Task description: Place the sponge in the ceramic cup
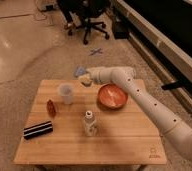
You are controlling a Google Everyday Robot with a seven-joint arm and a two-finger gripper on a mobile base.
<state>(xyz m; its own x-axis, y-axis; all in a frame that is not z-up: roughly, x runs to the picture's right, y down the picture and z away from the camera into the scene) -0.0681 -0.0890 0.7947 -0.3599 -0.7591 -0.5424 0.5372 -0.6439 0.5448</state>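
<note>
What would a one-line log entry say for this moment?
gripper: holds sponge aloft | place: between ceramic cup and orange bowl | sponge in cup: not yet

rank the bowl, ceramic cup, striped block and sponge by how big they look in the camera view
1. orange-red bowl
2. striped block and ceramic cup, about alike
3. sponge, held in the claw near the table's far edge
</note>
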